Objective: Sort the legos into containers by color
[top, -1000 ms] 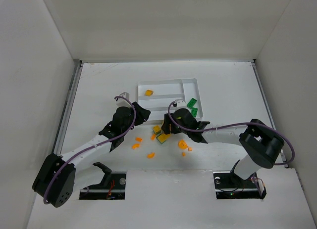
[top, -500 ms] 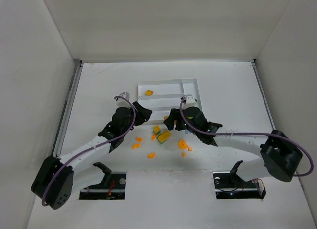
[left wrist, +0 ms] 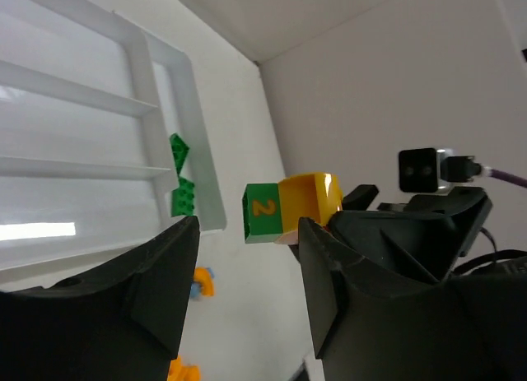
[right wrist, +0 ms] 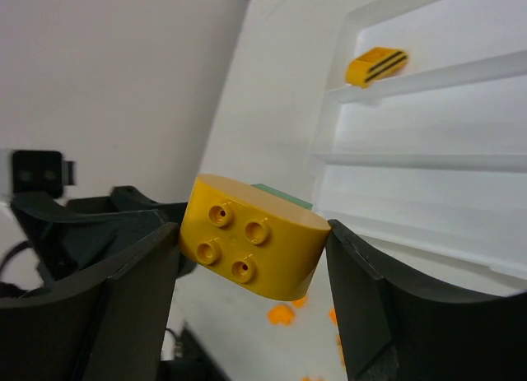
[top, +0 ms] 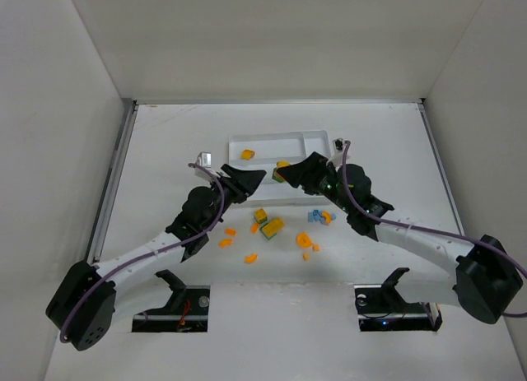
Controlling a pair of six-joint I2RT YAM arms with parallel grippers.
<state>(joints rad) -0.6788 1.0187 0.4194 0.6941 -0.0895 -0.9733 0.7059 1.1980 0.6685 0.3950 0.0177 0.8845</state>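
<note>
My right gripper (top: 284,174) (right wrist: 252,257) is shut on a yellow four-stud brick (right wrist: 255,245) with a green piece marked "2" (left wrist: 263,212) stuck to it. It holds the pair in the air at the near edge of the white tray (top: 272,138). Facing it, my left gripper (top: 251,178) (left wrist: 247,266) stands open with nothing between its fingers; the held brick hangs just beyond them. Loose legos lie on the table nearer the arms: a yellow brick (top: 260,216), a green-yellow one (top: 272,226), orange bits (top: 250,257) and light-blue pieces (top: 315,216).
The tray's sections (right wrist: 428,151) hold an orange piece with black stripes (right wrist: 376,66) (top: 246,154) and two green bricks (left wrist: 181,196). White walls (top: 82,109) close in the table on three sides. The two arms meet close together over the middle.
My right gripper lifted the yellow and green brick off the pile and carried it toward the tray. My left gripper rose, swung right toward it, and its jaws widened.
</note>
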